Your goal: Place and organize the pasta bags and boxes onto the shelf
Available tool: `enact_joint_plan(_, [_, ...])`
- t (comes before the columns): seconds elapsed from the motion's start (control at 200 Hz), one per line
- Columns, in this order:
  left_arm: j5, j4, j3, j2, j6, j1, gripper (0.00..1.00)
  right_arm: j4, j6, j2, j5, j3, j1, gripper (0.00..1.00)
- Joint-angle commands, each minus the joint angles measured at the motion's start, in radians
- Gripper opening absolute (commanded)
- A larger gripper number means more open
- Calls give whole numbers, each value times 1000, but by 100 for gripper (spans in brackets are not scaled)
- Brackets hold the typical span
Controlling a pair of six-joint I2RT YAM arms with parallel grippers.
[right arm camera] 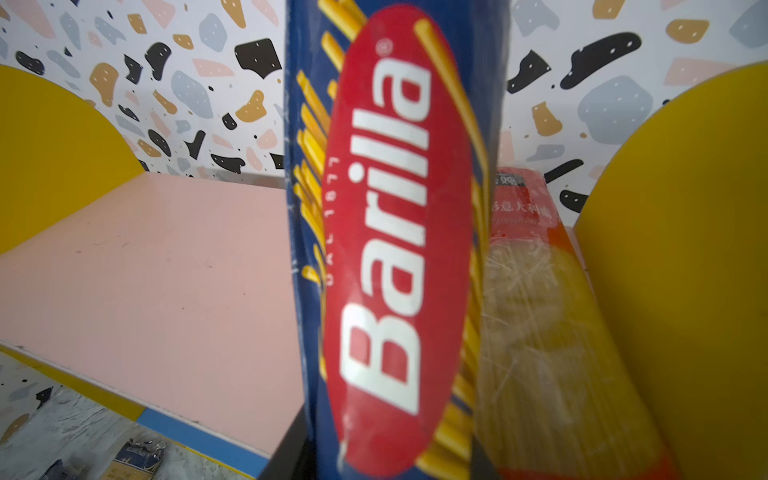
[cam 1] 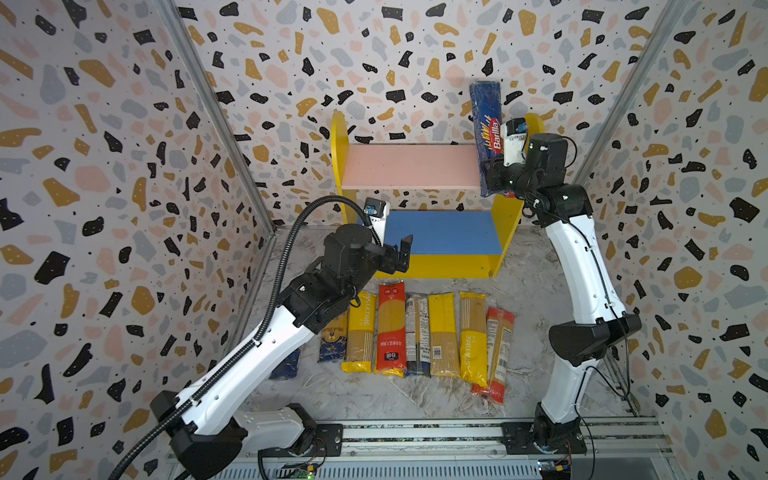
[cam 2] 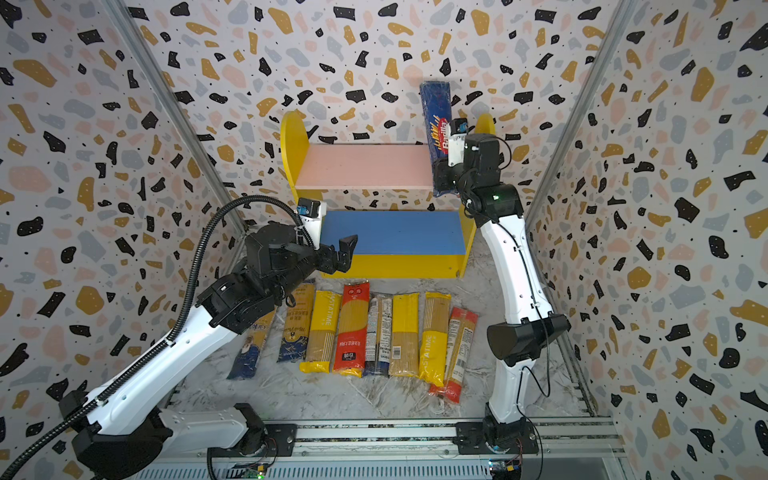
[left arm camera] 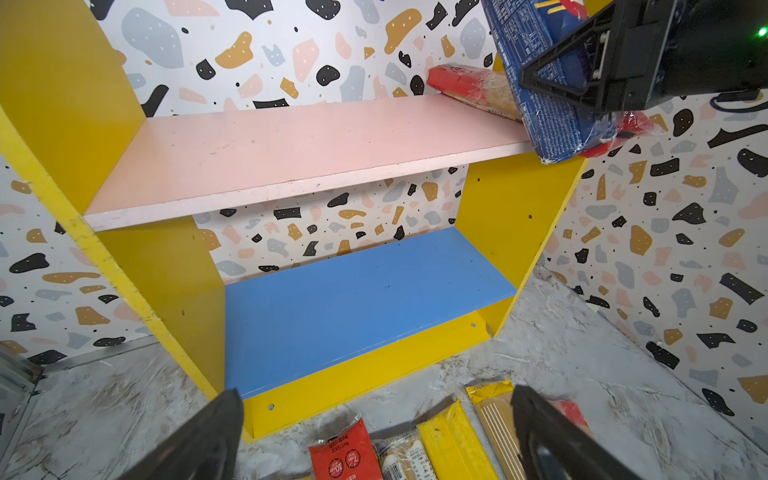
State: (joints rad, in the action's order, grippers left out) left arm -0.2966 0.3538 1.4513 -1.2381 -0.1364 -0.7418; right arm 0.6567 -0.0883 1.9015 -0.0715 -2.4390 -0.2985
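**Barilla packet held at the shelf's top board; eight packets in a row on the bench**

Nearest, eight long spaghetti packets lie side by side on the marble-patterned bench (cam 1: pixel 374 399), each running front to back. From the left of both top views they are:
- a dark blue packet (cam 2: pixel 249 353), half hidden under the left arm
- a blue-gold packet (cam 2: pixel 297 328)
- a yellow PASTATIME packet (cam 2: pixel 322 332)
- a red packet (cam 2: pixel 353 328)
- a narrow label-covered packet (cam 2: pixel 378 332)
- a plain yellow packet (cam 2: pixel 405 332)
- a second PASTATIME packet (cam 2: pixel 434 336)
- an orange-red packet (cam 2: pixel 459 353), lying slightly nearer the bench's front edge than the rest

Beyond the row, the left gripper (cam 1: pixel 402 254) hovers near the shelf's front left corner. Its jaws are spread wide and hold nothing.

The shelf (cam 1: pixel 338 137) stands at the bench's far edge against the back wall, with the blue lower board (cam 1: pixel 440 232) under the pink upper board (cam 1: pixel 409 166).

At the pink board's right end, the right gripper (cam 1: pixel 490 176) is clamped on the lower part of the dark blue Barilla packet (cam 1: pixel 484 120). The packet stands steeply, with its lower end at the board's front right corner. Whether it touches the board I cannot tell.

Just behind it, a shelved red packet (left arm camera: pixel 469 89) lies on the pink board along the yellow right side.
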Motion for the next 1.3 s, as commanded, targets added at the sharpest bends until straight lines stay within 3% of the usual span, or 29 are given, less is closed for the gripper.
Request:
enact_joint_plan(0.0, [-9,-53,-19,11,33,-3,99,-151,5,-69,-30,-65,-8,27])
enact_joint_plan(0.471, [-2,-64,-43,29,43,-4,99,-129,-4,-29,9,-94,-3,34])
enact_joint_plan(0.576, [-10,-63,-45,43,37,-4,99,-132,-7,-26,18,-94,-2,47])
enact_joint_plan(0.666, [-11,-67,-48,56,29,-4,100,-131,-5,-19,16,-94,-2,70])
enact_joint_plan(0.756, [-6,-89,-63,85,7,-4,99,-132,-11,-13,13,-95,-2,78])
enact_joint_plan(1.071, [-37,-80,-78,138,-18,-4,99,-137,-7,-40,21,-89,-5,81])
enact_joint_plan(1.291, [-42,-57,-100,146,-30,-4,99,-150,-11,-154,19,24,-38,81])
